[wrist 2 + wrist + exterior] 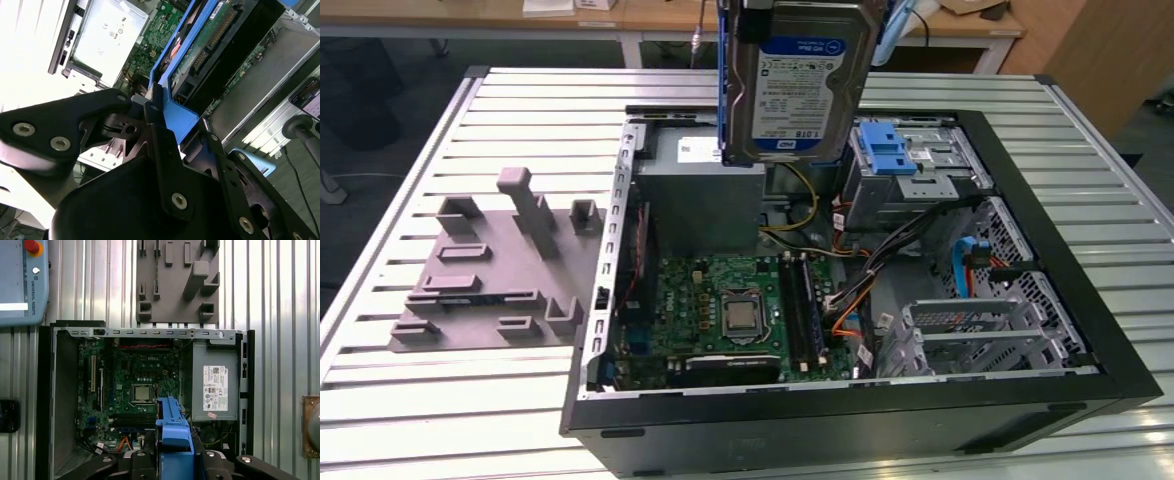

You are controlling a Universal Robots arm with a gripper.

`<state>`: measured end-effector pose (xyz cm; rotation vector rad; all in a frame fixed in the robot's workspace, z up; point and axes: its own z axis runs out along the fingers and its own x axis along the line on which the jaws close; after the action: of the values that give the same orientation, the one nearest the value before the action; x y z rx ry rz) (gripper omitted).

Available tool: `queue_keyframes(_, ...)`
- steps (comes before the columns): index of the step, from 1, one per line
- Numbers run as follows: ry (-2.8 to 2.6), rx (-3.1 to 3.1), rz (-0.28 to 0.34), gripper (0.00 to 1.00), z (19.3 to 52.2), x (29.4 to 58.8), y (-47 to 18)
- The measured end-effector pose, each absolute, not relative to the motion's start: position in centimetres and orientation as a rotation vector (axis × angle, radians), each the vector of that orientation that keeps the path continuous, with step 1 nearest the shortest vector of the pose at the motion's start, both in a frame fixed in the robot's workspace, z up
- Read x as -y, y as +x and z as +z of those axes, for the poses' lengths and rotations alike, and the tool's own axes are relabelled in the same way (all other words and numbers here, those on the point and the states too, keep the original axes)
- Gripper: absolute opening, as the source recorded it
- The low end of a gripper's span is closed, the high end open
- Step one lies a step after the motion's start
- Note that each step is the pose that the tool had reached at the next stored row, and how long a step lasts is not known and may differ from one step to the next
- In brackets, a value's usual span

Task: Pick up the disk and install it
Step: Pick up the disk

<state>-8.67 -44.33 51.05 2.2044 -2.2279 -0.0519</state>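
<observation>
The gripper (180,120) is clamped on the blue end tab of the disk (794,80), with its fingers (159,135) pressing the carrier from both sides. The disk hangs over the open computer case (854,430). Its long axis is upright, its free end points down beside the grey power-supply box (700,175), and its labelled face is turned to the exterior camera.
</observation>
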Motion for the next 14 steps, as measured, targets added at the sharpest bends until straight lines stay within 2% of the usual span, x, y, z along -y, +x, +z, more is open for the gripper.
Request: queue_keyframes(14,2.204,2.227,-0.051,0.36,51.06,44.85,-8.66)
